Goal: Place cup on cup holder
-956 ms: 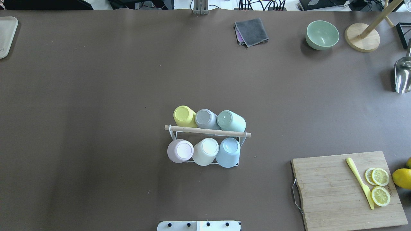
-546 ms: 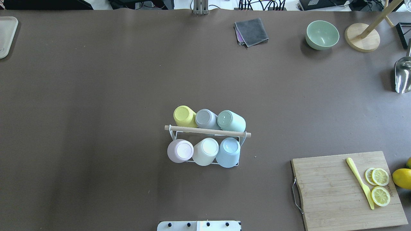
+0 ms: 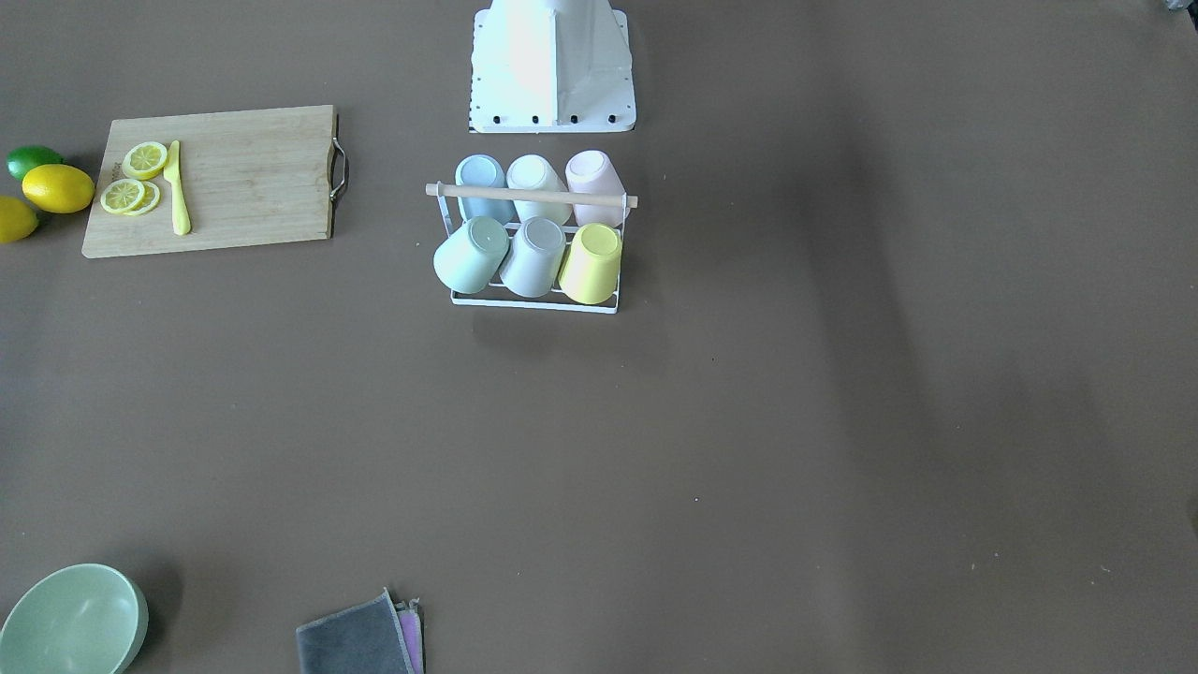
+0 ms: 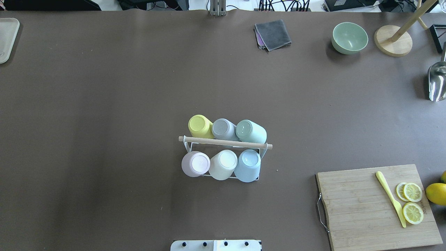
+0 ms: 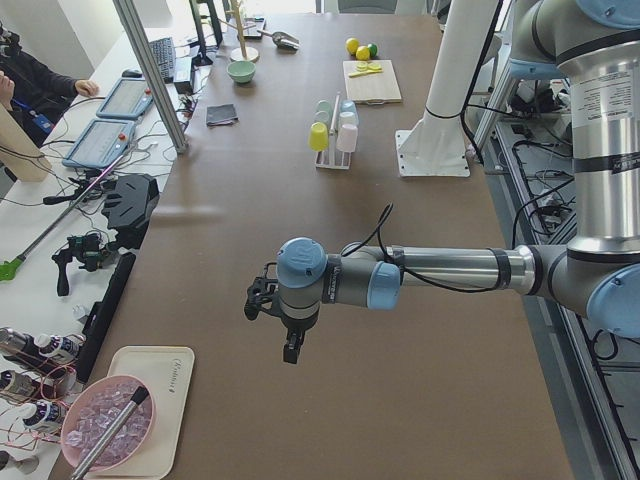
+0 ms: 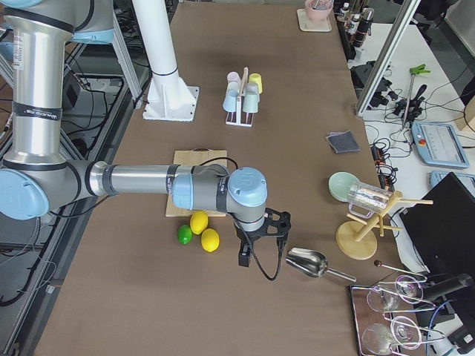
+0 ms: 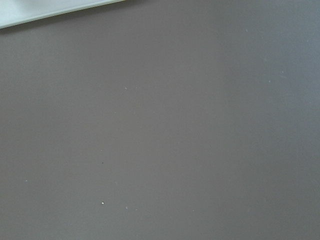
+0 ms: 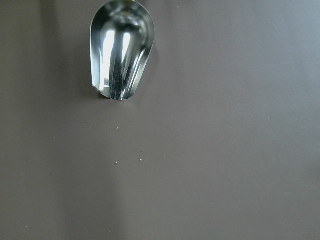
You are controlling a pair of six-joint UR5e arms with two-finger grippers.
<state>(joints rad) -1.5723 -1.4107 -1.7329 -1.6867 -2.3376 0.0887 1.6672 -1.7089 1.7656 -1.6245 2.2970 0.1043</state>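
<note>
The cup holder (image 4: 225, 142), a white wire rack with a wooden rod handle, stands mid-table near the robot base, also in the front-facing view (image 3: 531, 195). Several pastel cups sit upside down on its pegs, among them a yellow cup (image 4: 199, 126), a green cup (image 4: 251, 131) and a blue cup (image 4: 248, 165). My left gripper (image 5: 290, 345) hangs over bare table far to the left. My right gripper (image 6: 260, 252) hangs far to the right, beside a metal scoop (image 8: 121, 50). Both show only in the side views, so I cannot tell whether they are open or shut.
A wooden cutting board (image 4: 362, 212) with lemon slices and a yellow knife (image 4: 390, 198) lies at front right, lemons (image 4: 436, 194) beside it. A green bowl (image 4: 349, 37), a grey cloth (image 4: 273, 34) and a wooden stand (image 4: 393, 40) are at the back. A tray (image 4: 6, 38) lies far left.
</note>
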